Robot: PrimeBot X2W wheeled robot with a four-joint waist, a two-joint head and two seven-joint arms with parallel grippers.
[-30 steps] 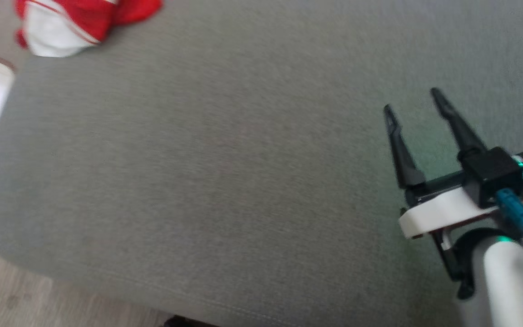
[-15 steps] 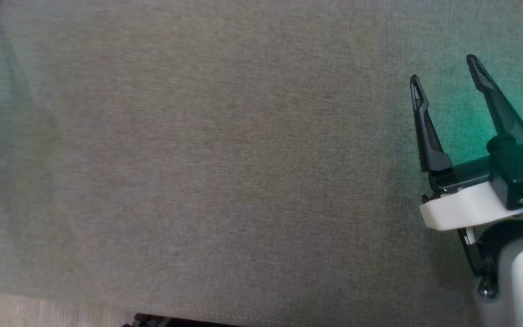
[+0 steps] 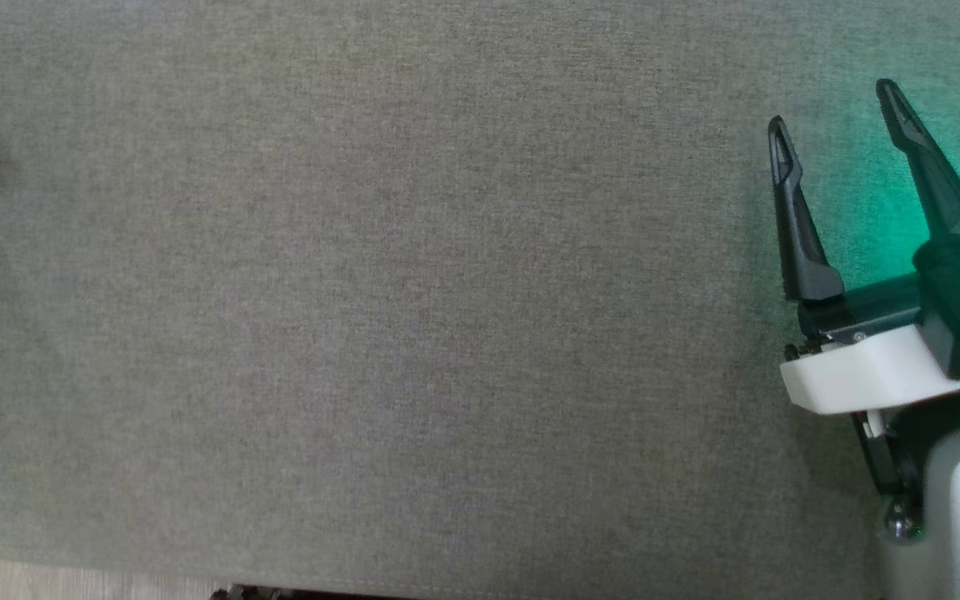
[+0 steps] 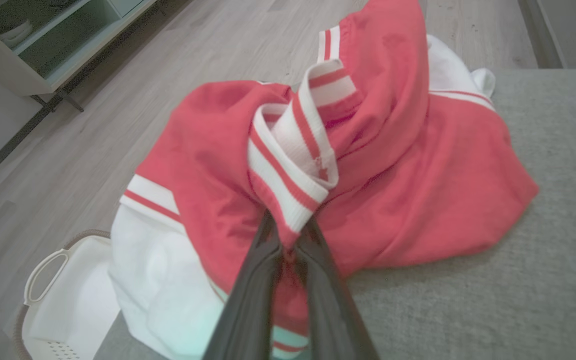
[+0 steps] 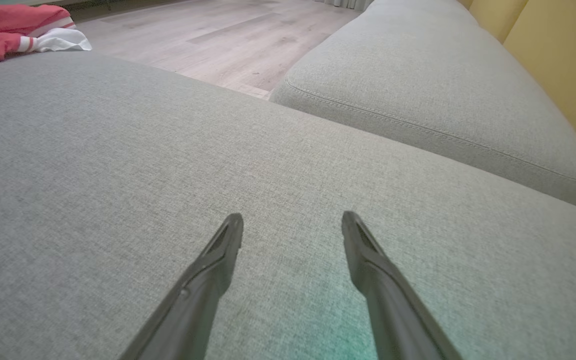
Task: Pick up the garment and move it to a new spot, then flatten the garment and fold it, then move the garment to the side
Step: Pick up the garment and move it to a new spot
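Left wrist view: my left gripper (image 4: pixel 288 234) has its fingers pinched nearly together on the striped ribbed band of the garment (image 4: pixel 393 150). The garment is a red-and-white heap at the corner of the grey cushion (image 4: pixel 543 260), with a white basket (image 4: pixel 63 300) below that edge. The cloth looks soft, light and limp, and I judge the thick band the surest hold. Head view: my right gripper (image 3: pixel 832 107) hovers wide open and empty. The broad bare cushion offers room; past its edges lies the floor (image 4: pixel 143 90).
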